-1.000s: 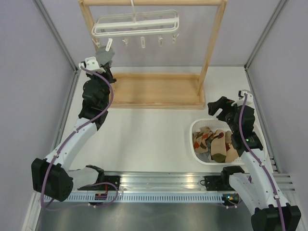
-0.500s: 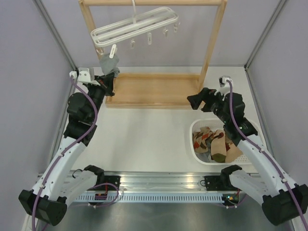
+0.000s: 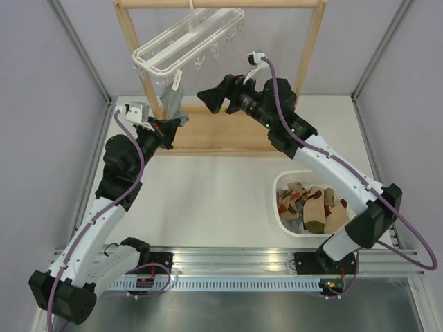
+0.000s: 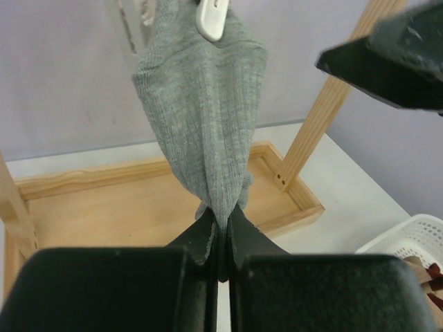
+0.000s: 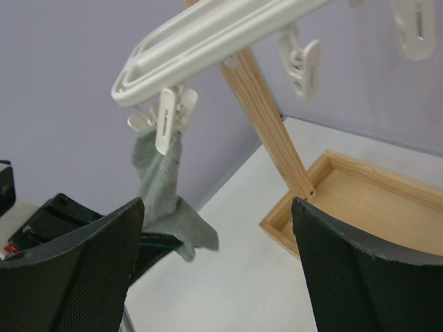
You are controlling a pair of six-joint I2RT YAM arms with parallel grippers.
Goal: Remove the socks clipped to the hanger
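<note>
A white hanger [image 3: 188,41] hangs turned from the wooden rack's top bar, its left end toward the front. One grey sock [image 3: 172,104] dangles from the clip [image 5: 169,121] at that end. My left gripper [image 3: 169,127] is shut on the sock partway down, and the sock [image 4: 204,117] runs taut from the jaws [image 4: 221,228] up to the clip [image 4: 213,17]. My right gripper [image 3: 211,100] is open just right of the sock and level with it, holding nothing. In the right wrist view the sock [image 5: 163,187] and hanger [image 5: 208,31] lie ahead of the open gripper [image 5: 218,207].
The wooden rack has a tray base [image 3: 225,131] and two posts, the right post [image 3: 306,69] behind my right arm. A white basket [image 3: 278,185] at the right front holds several other socks [image 3: 308,207]. Empty clips [image 5: 303,66] hang along the hanger.
My right arm has swung from beside the basket up and left to the sock. The left gripper has pulled the sock down and right, swinging the hanger's left end toward the front.
</note>
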